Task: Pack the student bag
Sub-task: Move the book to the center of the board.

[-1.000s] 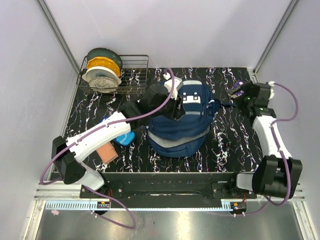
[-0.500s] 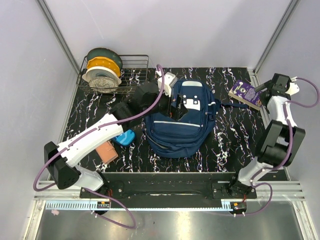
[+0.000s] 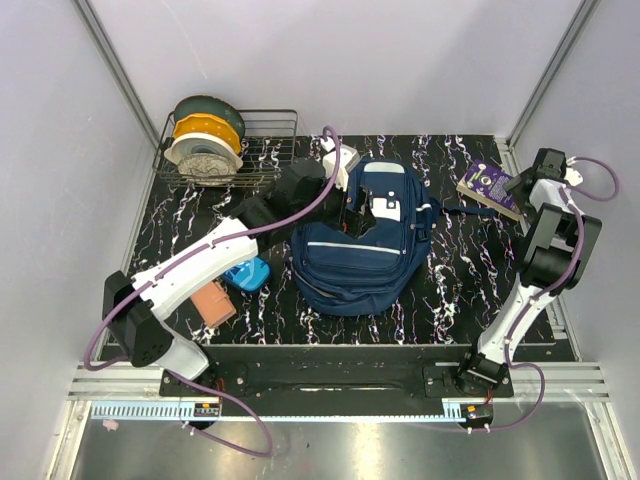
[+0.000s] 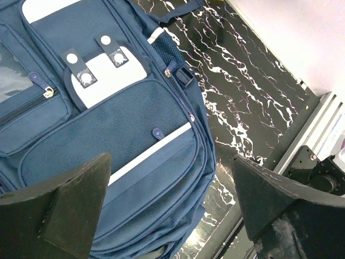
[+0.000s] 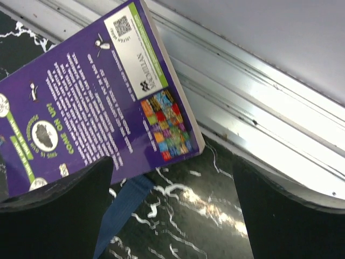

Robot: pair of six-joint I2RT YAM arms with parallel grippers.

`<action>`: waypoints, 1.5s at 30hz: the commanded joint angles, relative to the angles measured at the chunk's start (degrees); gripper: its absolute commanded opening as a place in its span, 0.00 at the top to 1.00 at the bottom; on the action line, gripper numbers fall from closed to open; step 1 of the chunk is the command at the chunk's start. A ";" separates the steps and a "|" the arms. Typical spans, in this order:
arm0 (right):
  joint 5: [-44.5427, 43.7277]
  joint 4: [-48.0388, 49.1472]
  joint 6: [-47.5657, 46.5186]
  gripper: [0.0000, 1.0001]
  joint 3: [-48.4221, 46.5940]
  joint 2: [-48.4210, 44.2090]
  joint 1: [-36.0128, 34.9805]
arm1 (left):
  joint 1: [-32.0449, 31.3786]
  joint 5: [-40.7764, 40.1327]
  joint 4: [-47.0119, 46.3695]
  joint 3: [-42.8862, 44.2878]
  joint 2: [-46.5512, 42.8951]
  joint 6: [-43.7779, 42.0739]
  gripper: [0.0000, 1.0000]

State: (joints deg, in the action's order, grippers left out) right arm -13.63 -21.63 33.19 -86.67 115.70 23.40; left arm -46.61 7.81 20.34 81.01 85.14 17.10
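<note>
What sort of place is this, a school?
Likely a robotics lab test cell: two arms bolted to a black marbled table, plain white walls around it, and staged props like the student bag and a purple book.

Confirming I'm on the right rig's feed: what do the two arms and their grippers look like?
The left arm and right arm both have white shell links between black joints. A purple cable loops loosely along each arm. The left gripper and right gripper each have two matt black, wedge-shaped fingers. No markings show on them.
</note>
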 commanded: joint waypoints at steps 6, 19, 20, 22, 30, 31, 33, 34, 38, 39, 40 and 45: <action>3.61 7.91 -2.43 0.10 -4.91 4.79 0.51 | 0.56 1.68 0.49 5.56 2.13 -0.58 0.04; 4.32 7.57 0.91 0.20 -4.91 8.93 0.51 | 0.82 1.59 1.37 5.47 2.31 -1.11 0.05; 4.14 8.00 0.91 0.20 -4.39 8.58 0.51 | 0.82 1.59 1.46 5.38 2.48 -1.11 0.06; 3.52 9.58 1.09 0.20 -3.07 8.49 0.60 | 0.91 1.59 1.72 5.47 2.66 -1.19 0.06; 5.54 7.92 0.91 0.39 -4.65 11.21 0.60 | 0.99 2.12 2.07 6.09 3.19 -1.37 0.07; 5.37 7.92 0.82 0.40 -4.56 10.95 0.60 | 0.99 1.94 2.07 6.09 3.19 -1.46 0.07; 5.63 7.57 1.17 0.42 -4.56 10.86 0.60 | 0.99 2.12 2.25 5.91 3.27 -1.46 0.07; 5.98 7.48 1.09 0.44 -4.82 11.12 0.60 | 0.99 2.12 2.25 5.91 3.27 -1.46 0.07; 8.35 6.60 0.21 0.72 -5.70 12.18 0.60 | 1.08 2.47 2.25 5.74 3.27 -1.55 0.07; 8.53 6.60 0.03 0.76 -5.61 12.18 0.60 | 1.08 2.56 2.34 5.65 3.36 -1.55 0.07; 8.62 6.42 -0.05 0.82 -5.52 12.01 0.60 | 1.08 2.56 2.34 5.56 3.45 -1.55 0.07; 9.14 6.16 -0.58 1.00 -5.61 12.09 0.60 | 1.08 3.00 2.34 5.30 3.54 -1.46 0.08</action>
State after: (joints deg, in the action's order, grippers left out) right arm -6.33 -12.88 33.41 -91.66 125.40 23.75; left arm -45.84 9.06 24.36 84.38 88.64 16.29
